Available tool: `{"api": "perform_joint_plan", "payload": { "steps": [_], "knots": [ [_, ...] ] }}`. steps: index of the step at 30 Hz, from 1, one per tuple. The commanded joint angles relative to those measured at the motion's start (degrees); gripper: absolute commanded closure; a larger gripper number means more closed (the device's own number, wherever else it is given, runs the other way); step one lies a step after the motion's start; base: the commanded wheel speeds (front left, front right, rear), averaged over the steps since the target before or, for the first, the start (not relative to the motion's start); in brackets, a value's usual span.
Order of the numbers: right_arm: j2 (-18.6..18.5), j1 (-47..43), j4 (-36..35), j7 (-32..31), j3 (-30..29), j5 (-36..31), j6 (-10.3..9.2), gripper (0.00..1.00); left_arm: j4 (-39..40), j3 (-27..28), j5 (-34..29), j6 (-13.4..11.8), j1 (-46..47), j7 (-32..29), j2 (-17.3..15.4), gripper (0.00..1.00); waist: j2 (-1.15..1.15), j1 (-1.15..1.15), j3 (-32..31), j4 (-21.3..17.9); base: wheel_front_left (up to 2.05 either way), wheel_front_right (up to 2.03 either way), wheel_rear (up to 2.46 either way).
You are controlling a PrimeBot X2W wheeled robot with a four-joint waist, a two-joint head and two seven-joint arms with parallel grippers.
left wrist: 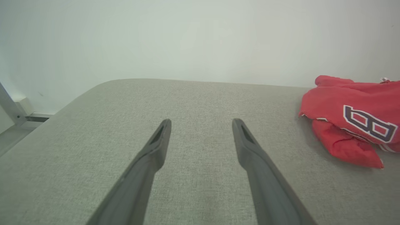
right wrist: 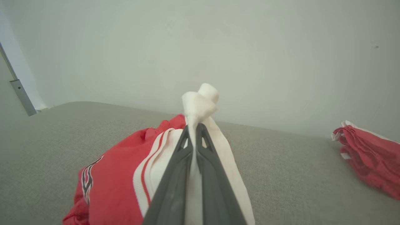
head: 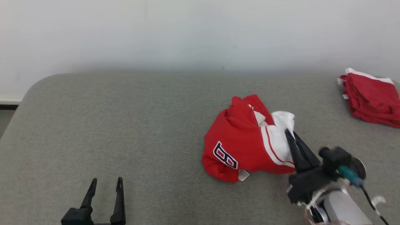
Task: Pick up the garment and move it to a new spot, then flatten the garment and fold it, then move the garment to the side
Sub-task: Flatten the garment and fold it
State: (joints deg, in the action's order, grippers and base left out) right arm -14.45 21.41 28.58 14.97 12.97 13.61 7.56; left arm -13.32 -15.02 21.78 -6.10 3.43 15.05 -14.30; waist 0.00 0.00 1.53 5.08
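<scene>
The red and white garment (head: 247, 147) lies in a crumpled heap on the gray padded surface (head: 125, 125), a bit right of the middle of the head view. The heap is wider than it is tall in the picture, so its long way runs left to right, with the red part and the big letter at the left end and the white part at the right end. The right gripper (head: 290, 134) is at that white end. Its two dark fingers are squeezed together on a bunch of white cloth, and in the right wrist view a little white lump pokes out past the tips. So the rest of the garment lies to the left of this gripper. The right arm comes in from the lower right corner, low over the surface, with its fingers pointing up and a little left. The left gripper (head: 106, 179) sits at the lower left, well apart from the garment, fingers spread wide with nothing between them. The right arm is much nearer, so the lift looks like its job. Another red pile (head: 372, 97) rests at the far right edge.
</scene>
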Motion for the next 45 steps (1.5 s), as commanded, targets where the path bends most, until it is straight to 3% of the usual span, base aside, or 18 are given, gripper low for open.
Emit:
{"api": "perform_joint_plan", "payload": {
  "steps": [1,11,21,27,33,45],
  "knots": [
    [-0.5,-2.0,-1.3,0.3,-0.6,-0.1,-0.17,1.0,0.2,0.2,0.2,-0.1,-0.7,0.1,0.3,0.0,0.0,0.0,-0.2,-2.7,0.0,0.0,0.0],
    [2.6,-21.6,-16.7,-0.2,-11.9,-1.3,-0.17,1.0,0.0,1.0,-0.8,0.7,-0.8,0.2,1.4,0.0,0.0,0.0,0.1,-6.2,0.0,0.0,0.0],
    [3.0,-24.3,-24.8,-3.1,-15.4,-3.7,-0.17,1.0,-1.0,1.3,-1.7,1.9,-0.9,0.2,2.0,0.0,0.0,0.0,-1.5,-6.0,0.0,0.0,0.0],
    [0.7,-19.8,-25.8,-5.2,-16.2,-3.8,-0.17,1.0,-1.4,1.4,-2.2,2.5,-1.2,0.2,2.9,0.0,0.0,0.0,-1.9,-3.8,0.0,0.0,0.0],
    [0.7,-17.9,-25.6,-5.0,-15.2,-3.5,-0.17,1.0,-1.6,1.5,-2.6,2.7,-1.7,0.2,3.6,0.0,0.0,0.0,-2.2,-1.2,0.0,0.0,0.0],
    [2.4,-26.0,-25.4,-3.8,-13.5,-3.7,-0.17,1.0,-1.9,2.1,-3.1,3.2,-3.0,0.2,4.7,0.0,0.0,0.0,-2.5,0.3,0.0,0.0,0.0]
  ]
}}
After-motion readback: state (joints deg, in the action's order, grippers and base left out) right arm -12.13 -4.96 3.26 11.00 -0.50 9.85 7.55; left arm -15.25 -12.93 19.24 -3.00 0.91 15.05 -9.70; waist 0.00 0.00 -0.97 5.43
